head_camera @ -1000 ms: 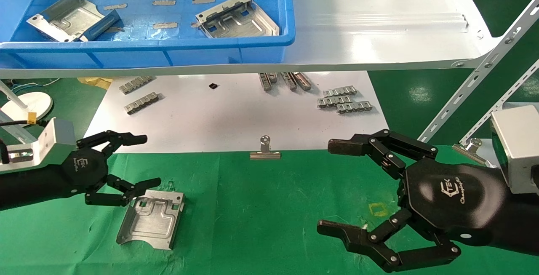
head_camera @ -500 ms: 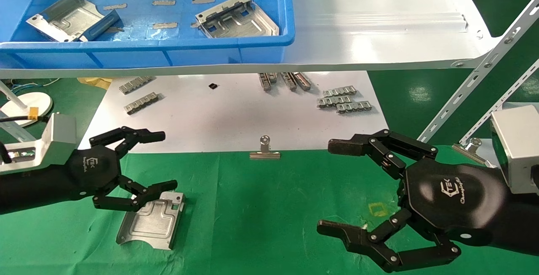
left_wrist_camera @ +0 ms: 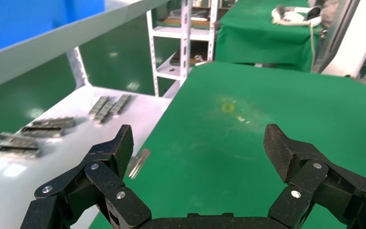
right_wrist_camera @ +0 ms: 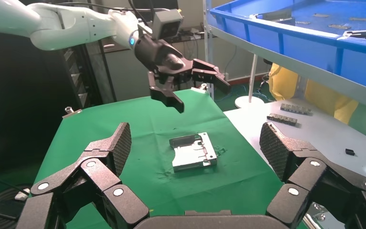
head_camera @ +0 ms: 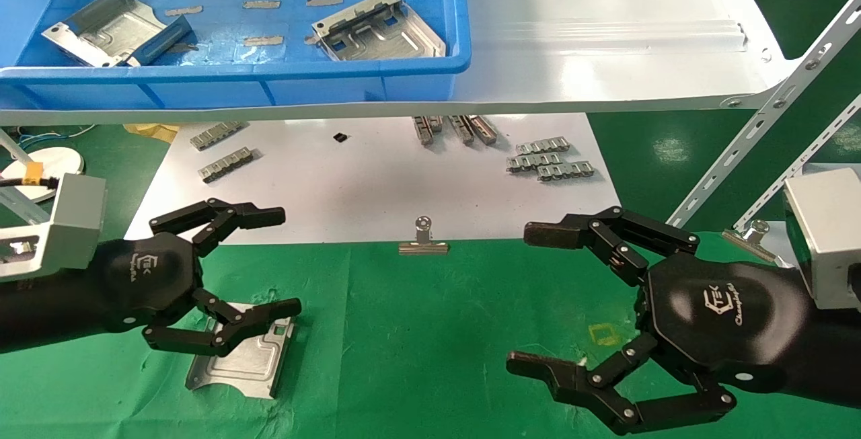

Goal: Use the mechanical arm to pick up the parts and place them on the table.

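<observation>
Green table (head_camera: 430, 331), one plate (head_camera: 245, 351) lying flat on it; left hand (head_camera: 222, 271) hovers above that plate, fingers wide apart, holding nothing. Right hand (head_camera: 585, 304), well apart from the plate, equally spread, empty.

Three silver stamped sheet-metal plates: one flat on green cloth table (head_camera: 430, 331) at (head_camera: 245, 351), two in one blue plastic bin (head_camera: 235, 83) at (head_camera: 111, 25) and (head_camera: 378, 27).
Two black jointed robotic hands: left (head_camera: 222, 274), right (head_camera: 572, 304).
Two silver binder clips: (head_camera: 423, 241), (head_camera: 752, 236).
Small grey ridged link strips on white board (head_camera: 377, 190): two singles (head_camera: 216, 135), (head_camera: 225, 164); cluster (head_camera: 455, 128); three stacked (head_camera: 548, 158).
One small black chip (head_camera: 340, 137).
</observation>
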Robot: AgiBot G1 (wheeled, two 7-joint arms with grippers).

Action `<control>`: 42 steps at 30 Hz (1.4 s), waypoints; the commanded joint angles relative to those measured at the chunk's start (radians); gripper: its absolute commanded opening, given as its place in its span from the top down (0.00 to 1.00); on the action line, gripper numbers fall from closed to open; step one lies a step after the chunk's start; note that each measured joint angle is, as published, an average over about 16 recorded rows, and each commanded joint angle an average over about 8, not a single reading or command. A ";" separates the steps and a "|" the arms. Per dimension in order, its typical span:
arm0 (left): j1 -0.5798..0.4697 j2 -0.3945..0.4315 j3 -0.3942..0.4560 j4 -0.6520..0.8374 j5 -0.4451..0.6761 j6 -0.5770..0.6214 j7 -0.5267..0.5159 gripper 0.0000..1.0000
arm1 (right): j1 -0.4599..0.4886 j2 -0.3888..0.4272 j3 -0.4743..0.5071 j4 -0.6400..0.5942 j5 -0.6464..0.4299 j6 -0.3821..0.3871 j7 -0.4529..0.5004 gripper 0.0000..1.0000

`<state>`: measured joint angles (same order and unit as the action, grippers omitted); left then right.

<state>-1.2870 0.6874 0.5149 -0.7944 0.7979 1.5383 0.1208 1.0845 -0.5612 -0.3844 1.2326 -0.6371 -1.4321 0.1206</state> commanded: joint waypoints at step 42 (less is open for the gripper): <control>0.219 -0.079 -0.242 -0.502 -0.072 -0.044 -0.312 0.00 | 0.000 0.000 0.000 0.000 0.000 0.000 0.000 0.00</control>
<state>-1.0661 0.6077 0.2707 -1.3014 0.7252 1.4936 -0.1932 1.0842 -0.5611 -0.3843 1.2323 -0.6369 -1.4319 0.1205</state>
